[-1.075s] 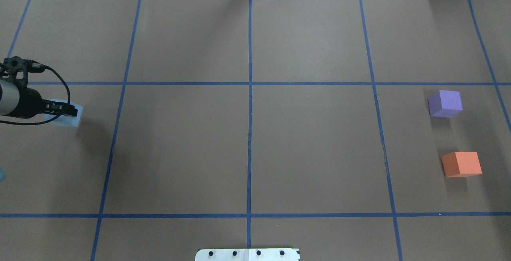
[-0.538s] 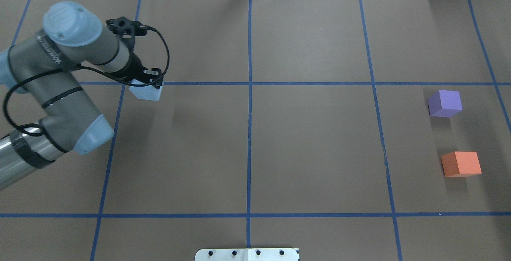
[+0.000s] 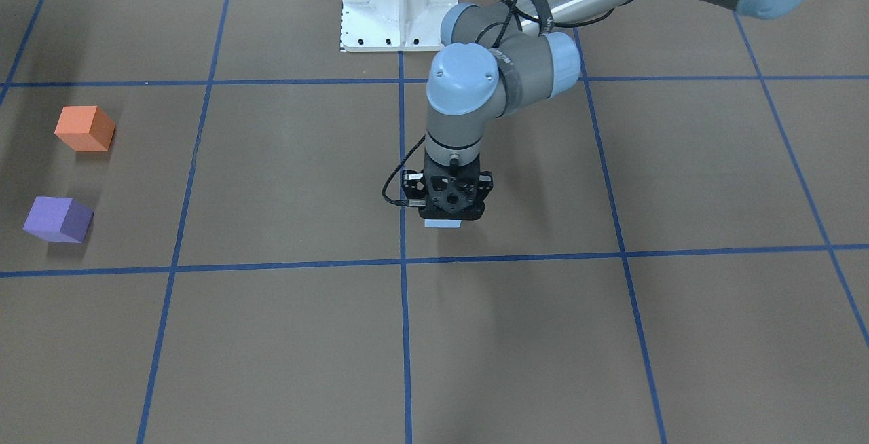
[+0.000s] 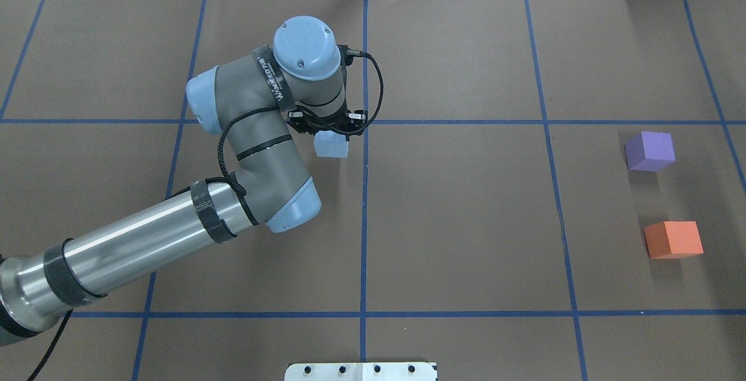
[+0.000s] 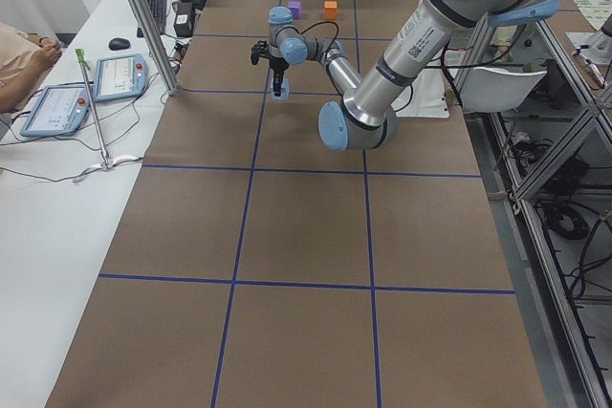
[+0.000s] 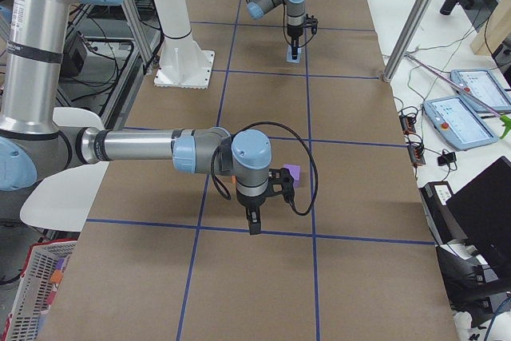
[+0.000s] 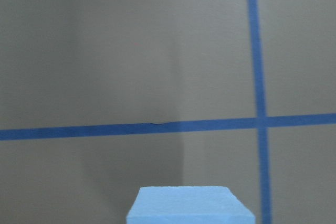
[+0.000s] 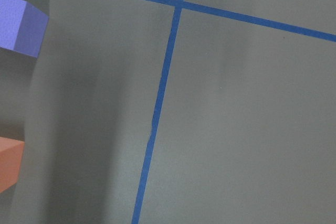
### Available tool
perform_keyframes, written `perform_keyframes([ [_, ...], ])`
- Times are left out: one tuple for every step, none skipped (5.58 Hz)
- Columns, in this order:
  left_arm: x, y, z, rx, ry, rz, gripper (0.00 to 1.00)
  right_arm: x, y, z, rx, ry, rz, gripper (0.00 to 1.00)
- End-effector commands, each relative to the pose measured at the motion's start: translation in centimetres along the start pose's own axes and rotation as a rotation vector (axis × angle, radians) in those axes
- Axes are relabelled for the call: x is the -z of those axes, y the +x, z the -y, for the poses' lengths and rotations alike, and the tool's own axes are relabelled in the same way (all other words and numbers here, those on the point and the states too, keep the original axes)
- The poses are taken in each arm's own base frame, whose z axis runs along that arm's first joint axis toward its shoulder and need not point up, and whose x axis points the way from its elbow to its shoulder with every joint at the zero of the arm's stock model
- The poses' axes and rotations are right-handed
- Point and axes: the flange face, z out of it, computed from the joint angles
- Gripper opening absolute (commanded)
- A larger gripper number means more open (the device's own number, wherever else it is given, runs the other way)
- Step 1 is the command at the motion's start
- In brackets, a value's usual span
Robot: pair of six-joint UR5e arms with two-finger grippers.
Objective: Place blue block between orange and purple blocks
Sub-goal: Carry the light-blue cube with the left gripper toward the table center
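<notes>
My left gripper [image 4: 330, 133] is shut on the light blue block [image 4: 331, 147] and holds it above the table, just left of the centre tape line. The block also shows under the gripper in the front view [image 3: 442, 224] and at the bottom of the left wrist view [image 7: 190, 205]. The purple block [image 4: 650, 151] and the orange block [image 4: 673, 239] sit far right on the table, a gap between them. My right gripper [image 6: 254, 227] shows only in the exterior right view, above the table near the purple block [image 6: 292, 173]; I cannot tell whether it is open or shut.
Blue tape lines divide the brown table into a grid. The white robot base plate [image 4: 361, 371] is at the near edge. A metal post [image 6: 415, 13] and tablets [image 6: 459, 121] stand along the operators' side.
My left arm has swung from the table's far left edge rightward to the centre line, carrying the blue block. The purple and orange blocks have not moved.
</notes>
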Motion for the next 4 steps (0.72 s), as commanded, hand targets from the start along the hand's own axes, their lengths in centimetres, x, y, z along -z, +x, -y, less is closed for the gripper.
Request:
perform_keyframes([
  [-1.6,3.1,-3.1,-0.018,-0.029,-0.001,0.41,0.0,-0.1,0.1,0.000,0.000,0.000,1.00],
  [-2.4,3.3,-3.9,-0.023,-0.025,0.011,0.68,0.1,0.0,0.2,0.003,0.002,-0.003,1.00],
  [-2.5,3.7,-4.4,-0.028,-0.028,0.008,1.00,0.2,-0.2,0.3,0.007,0.005,-0.003,1.00],
  [-1.7,3.6,-4.0,-0.032,-0.017,0.000,1.00,0.5,-0.3,0.4,0.013,0.011,-0.001,1.00],
])
